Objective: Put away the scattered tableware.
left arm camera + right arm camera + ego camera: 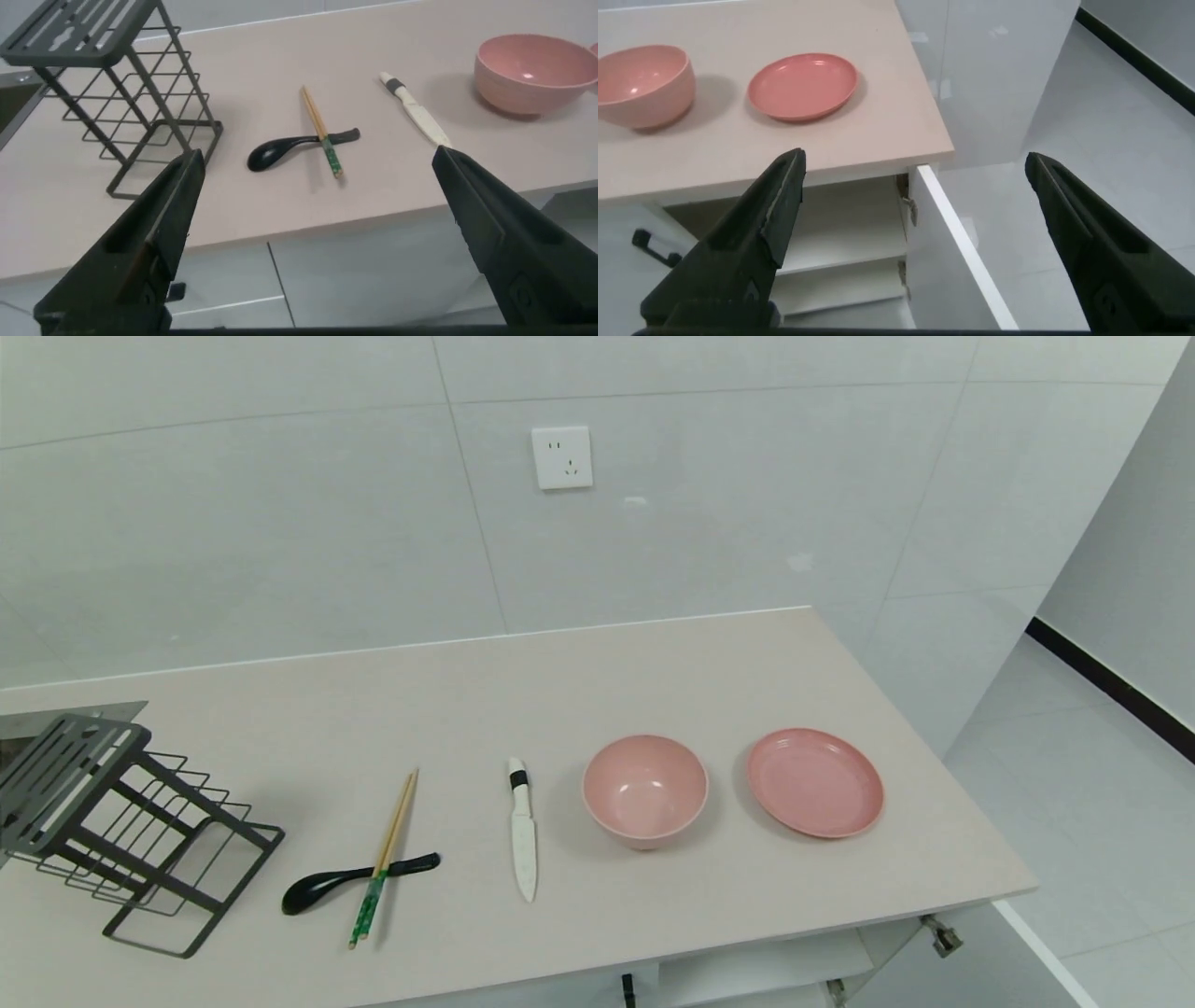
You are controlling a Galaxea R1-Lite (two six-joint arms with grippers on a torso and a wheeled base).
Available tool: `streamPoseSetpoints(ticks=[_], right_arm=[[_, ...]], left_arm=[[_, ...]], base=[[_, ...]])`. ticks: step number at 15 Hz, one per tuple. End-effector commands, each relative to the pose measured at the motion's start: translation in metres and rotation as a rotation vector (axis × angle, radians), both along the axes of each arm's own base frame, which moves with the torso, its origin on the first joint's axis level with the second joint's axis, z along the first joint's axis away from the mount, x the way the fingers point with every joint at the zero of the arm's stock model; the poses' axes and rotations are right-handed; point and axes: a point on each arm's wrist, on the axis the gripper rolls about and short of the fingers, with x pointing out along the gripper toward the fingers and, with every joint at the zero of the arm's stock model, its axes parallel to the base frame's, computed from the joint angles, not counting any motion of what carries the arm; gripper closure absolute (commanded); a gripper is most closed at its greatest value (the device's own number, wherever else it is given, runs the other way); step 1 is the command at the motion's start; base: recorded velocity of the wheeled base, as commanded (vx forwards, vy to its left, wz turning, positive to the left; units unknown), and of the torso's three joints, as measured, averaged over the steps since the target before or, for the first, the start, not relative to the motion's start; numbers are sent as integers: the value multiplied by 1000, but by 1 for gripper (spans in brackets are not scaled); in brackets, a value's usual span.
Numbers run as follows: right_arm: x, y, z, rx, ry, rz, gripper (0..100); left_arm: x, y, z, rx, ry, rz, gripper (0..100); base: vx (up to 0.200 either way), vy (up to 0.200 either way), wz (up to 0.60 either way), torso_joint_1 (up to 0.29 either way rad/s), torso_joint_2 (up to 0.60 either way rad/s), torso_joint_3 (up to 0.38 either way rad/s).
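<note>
Farthest toward 9 o'clock, a dark wire rack (140, 831), upright, with a slotted plate on top. At its 3 o'clock, a black spoon (336, 879) lying flat, scoop toward 9, handle toward 3. Across that handle, a pair of wooden chopsticks (387, 854), green ends toward 6. Next toward 3 o'clock, a white knife (523, 831) with a black-banded handle, tip toward 6. Then an empty pink bowl (644, 789), upright. At its 3 o'clock, just beside and apart, a pink plate (814, 782), flat.
</note>
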Motion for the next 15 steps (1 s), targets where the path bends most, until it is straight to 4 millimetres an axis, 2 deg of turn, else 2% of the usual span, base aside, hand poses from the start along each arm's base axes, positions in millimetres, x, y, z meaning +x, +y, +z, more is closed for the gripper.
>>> streamPoseSetpoints(ticks=[1, 7, 9, 12, 15], right_arm=[[0, 0, 0, 1, 0, 1, 0], [0, 0, 4, -4, -33, 4, 0], [0, 0, 12, -9, -111, 3, 0], [0, 1, 6, -15, -62, 68, 0], [7, 2, 24, -16, 6, 140, 0]], left_arm=[[0, 0, -4, 1, 36, 4, 0], [0, 0, -3, 36, 33, 1, 0], [0, 0, -3, 25, 34, 3, 0], [0, 0, -3, 22, 34, 1, 0], [0, 0, -3, 24, 34, 1, 0]], base=[[0, 0, 0, 0, 0, 0], [0, 0, 0, 0, 0, 0], [0, 0, 0, 0, 0, 0], [0, 0, 0, 0, 0, 0], [0, 0, 0, 0, 0, 0]])
